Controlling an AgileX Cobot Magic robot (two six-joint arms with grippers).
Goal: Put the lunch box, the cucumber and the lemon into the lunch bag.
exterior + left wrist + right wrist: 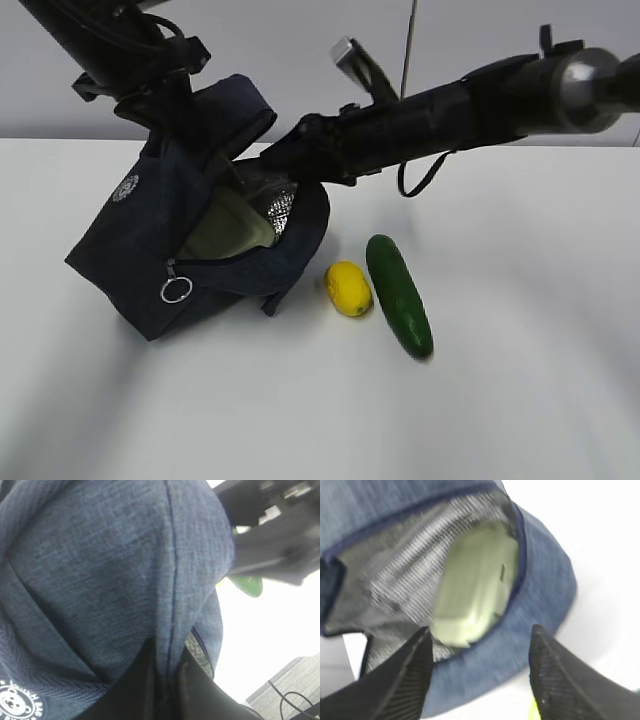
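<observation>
While the lunch bag [190, 240] is pinched up by the left gripper [167, 680], the lunch box [475, 587] is seen inside; right gripper [480, 672] spread. Lemon [348, 288] and cucumber [399, 294] lie beside the bag. Risk: fabric slips, opening collapses.

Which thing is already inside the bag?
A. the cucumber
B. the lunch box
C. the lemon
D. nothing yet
B: the green-lidded lunch box sits inside the bag against the foil lining, while the lemon and cucumber lie on the table beside it.
</observation>
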